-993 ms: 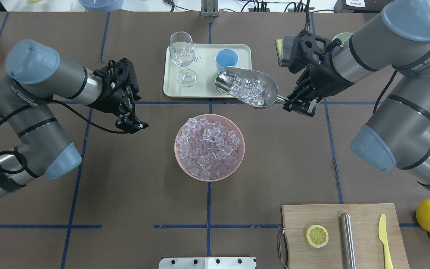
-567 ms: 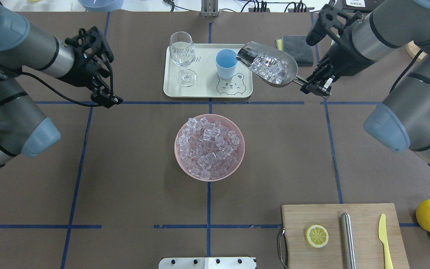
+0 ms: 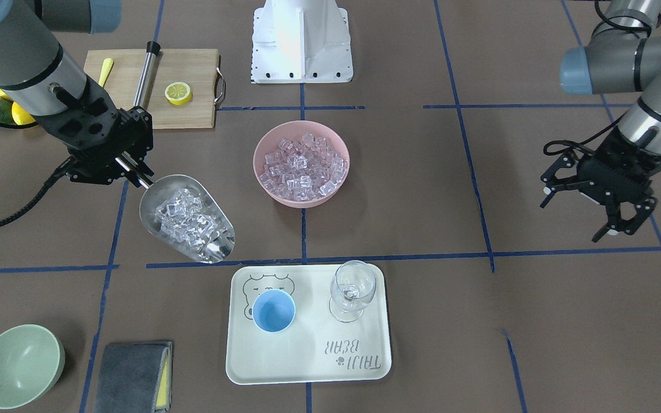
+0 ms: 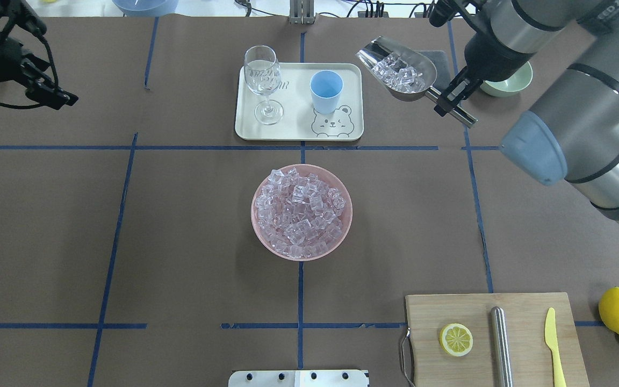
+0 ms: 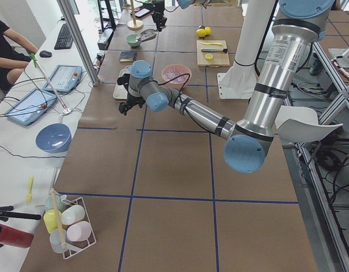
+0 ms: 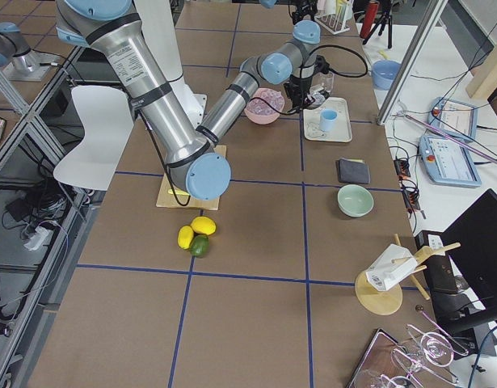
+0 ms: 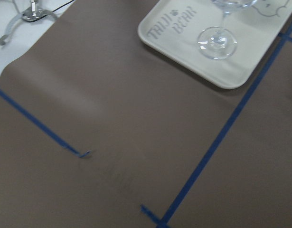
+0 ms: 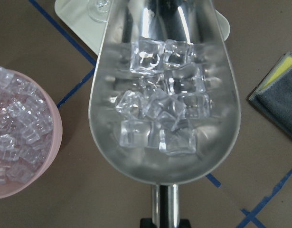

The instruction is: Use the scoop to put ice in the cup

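Note:
The steel scoop (image 4: pixel 398 70) hangs in the air just right of the white tray (image 4: pixel 299 131), its trough loaded with clear ice (image 4: pixel 398 75). My right gripper (image 4: pixel 451 99) is shut on the scoop's thin handle. In the right wrist view the scoop (image 8: pixel 164 99) fills the frame with several cubes of ice (image 8: pixel 160 114) in it. The light-blue cup (image 4: pixel 326 91) stands upright on the tray, apart from the scoop's mouth; it is also in the front view (image 3: pixel 273 310). More ice fills the pink bowl (image 4: pixel 301 212). My left gripper (image 3: pixel 574 218) is open and holds nothing, far off to the side.
A wine glass (image 4: pixel 263 80) stands on the tray beside the cup. A grey cloth (image 3: pixel 132 376) and a pale-green bowl (image 3: pixel 18 364) lie beyond the scoop. A cutting board (image 4: pixel 495 338) carries a lemon half, a steel cylinder and a yellow knife; lemons (image 4: pixel 618 312) lie next to it.
The right arm has carried the loaded scoop from above the tray's front up and out to the tray's right side. The left arm has drawn back toward the far left corner.

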Available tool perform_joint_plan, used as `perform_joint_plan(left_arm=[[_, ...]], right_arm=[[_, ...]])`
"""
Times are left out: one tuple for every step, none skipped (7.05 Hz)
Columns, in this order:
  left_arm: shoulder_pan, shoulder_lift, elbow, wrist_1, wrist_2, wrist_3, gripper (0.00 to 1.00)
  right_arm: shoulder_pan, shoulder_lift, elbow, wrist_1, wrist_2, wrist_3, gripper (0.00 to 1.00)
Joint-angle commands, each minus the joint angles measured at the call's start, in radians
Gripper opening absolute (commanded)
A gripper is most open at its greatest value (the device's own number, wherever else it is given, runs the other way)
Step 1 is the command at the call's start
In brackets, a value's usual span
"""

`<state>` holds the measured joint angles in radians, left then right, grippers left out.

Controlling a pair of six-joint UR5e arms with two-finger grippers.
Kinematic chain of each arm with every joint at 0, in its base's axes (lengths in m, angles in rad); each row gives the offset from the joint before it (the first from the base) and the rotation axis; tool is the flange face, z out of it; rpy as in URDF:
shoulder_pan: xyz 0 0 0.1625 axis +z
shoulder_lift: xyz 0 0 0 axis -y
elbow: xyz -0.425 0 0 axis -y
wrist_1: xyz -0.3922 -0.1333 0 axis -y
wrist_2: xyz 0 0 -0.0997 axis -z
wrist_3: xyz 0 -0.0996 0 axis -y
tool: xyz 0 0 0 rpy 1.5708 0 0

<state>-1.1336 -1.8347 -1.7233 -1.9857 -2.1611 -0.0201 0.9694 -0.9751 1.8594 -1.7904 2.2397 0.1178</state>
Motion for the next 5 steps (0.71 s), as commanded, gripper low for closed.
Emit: perform_joint_plan(left_arm=[[-0.060,0.087,0.008,-0.001,-0.011,0.000,1.00],[-0.089,0.103,0.004,0.001,-0.013,0.000,1.00],[-0.092,0.121,-0.001,0.001,-0.014,0.000,1.00],[-0.098,0.124,-0.002,0.001,-0.034,0.000,1.00],[-0.121,0.124,-0.005,-0.001,-0.045,0.000,1.00]], right_arm=[[-0.006,0.064,-0.110,-0.020,-0.008,0.036,0.00],[-0.014,0.078,-0.144,-0.018,-0.015,0.036,0.00],[-0.030,0.114,-0.195,-0.018,-0.029,0.036,0.00],[-0.043,0.139,-0.225,-0.018,-0.032,0.036,0.00],[-0.057,0.147,-0.242,-0.020,-0.034,0.036,0.00]])
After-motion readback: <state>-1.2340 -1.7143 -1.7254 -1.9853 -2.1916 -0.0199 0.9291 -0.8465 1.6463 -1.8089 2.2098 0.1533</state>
